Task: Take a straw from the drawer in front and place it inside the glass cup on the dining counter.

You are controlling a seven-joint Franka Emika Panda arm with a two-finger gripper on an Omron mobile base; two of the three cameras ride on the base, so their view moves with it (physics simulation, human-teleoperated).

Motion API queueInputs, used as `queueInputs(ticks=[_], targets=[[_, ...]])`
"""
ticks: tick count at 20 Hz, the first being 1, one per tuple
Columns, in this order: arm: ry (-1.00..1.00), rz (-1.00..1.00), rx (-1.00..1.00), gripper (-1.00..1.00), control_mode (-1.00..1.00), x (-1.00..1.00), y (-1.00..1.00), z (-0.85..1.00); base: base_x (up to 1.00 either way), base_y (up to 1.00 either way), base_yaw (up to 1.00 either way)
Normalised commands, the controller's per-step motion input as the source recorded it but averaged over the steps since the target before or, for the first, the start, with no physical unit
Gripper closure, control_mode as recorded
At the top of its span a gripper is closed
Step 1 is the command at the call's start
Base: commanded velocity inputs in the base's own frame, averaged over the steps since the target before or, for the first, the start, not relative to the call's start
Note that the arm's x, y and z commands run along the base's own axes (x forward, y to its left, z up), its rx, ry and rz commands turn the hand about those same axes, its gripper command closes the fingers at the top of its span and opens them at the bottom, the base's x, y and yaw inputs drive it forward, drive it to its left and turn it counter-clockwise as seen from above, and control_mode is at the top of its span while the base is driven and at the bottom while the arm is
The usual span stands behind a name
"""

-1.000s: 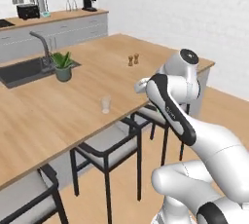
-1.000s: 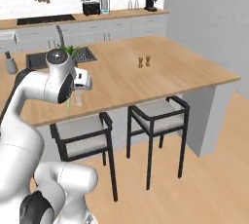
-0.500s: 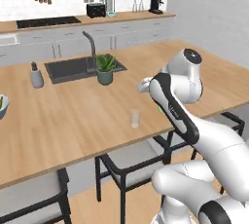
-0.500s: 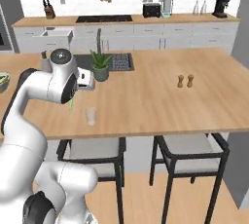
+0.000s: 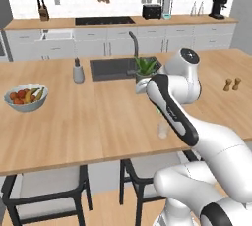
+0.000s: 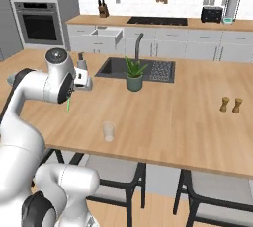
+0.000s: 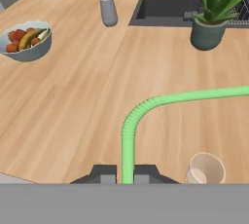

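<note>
Straw carried over the dining counter [image 5: 74, 127], cup not yet reached.
The gripper [image 7: 125, 173] pinches the straw [image 7: 146, 108]; the glass cup [image 7: 206, 169] sits lower right, so centre the straw's free end above its rim before lowering.

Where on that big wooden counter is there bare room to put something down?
Plenty. A wide bare stretch lies between the fruit bowl and the glass cup, along the near edge. Another runs from the cup across to the salt and pepper shakers. It is more crowded near the sink, with the potted plant and soap dispenser.
</note>
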Motion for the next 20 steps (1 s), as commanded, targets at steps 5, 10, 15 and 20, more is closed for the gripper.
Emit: queueInputs(ticks=[5,10,15,20], targets=[[0.00,0.00,0.00,1.00,1.00,0.00,0.00,0.00,0.47,-0.37,0.09],[0.00,0.00,0.00,1.00,1.00,0.00,0.00,0.00,0.56,-0.17,-0.02],[-0.09,-0.02,0.00,1.00,-1.00,0.24,-0.05,-0.04,0.08,0.00,-0.02],[-0.19,0.13,0.00,1.00,-1.00,0.60,-0.32,0.00,0.00,0.00,0.00]])
